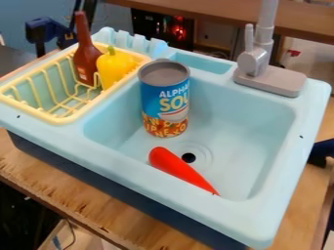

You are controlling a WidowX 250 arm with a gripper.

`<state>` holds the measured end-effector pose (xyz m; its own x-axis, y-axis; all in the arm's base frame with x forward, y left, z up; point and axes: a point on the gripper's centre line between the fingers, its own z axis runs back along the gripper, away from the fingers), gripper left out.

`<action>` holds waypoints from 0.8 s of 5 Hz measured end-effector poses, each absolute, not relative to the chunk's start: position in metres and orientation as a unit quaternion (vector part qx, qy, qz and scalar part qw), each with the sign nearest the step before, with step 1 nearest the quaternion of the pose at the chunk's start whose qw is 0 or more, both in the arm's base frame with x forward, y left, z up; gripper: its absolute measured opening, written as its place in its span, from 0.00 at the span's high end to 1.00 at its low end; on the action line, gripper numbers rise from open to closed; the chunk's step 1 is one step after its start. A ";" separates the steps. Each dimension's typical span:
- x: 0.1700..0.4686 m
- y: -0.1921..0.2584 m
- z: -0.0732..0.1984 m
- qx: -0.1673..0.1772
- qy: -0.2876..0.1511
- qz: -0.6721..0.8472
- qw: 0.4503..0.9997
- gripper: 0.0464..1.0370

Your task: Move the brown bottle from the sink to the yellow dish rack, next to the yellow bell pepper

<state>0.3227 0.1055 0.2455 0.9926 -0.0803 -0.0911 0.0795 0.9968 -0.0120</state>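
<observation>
The dark parts at the top edge, upper left, look like part of a clamp [89, 10], beside and partly behind the neck of a brown bottle [85, 56]. This bottle stands in the yellow dish rack [57, 118], next to a yellow pepper [114, 66]. In the light blue sink [244, 134], a soup can [164, 100] with a blue and orange label stands upright near the back left. A red, tapering object [177, 166] lies in front of the can, by the drain hole [188, 157], its narrow end towards the front right.
A grey faucet [254, 61] rises from the sink's back right corner. Blue and black clamp-like pieces are at the upper left [47, 30] and the right edge [320, 152]. The sink unit rests on a wooden table [72, 202].
</observation>
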 end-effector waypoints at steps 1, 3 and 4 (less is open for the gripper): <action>0.303 0.051 0.255 -0.001 0.012 -0.078 0.997 0.04; 0.286 -0.038 0.233 -0.043 0.024 -0.176 0.983 0.04; 0.273 -0.071 0.219 -0.041 0.062 -0.179 0.981 0.04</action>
<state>0.2731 -0.0715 0.2188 0.9285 -0.3556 -0.1070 0.3455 0.9329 -0.1017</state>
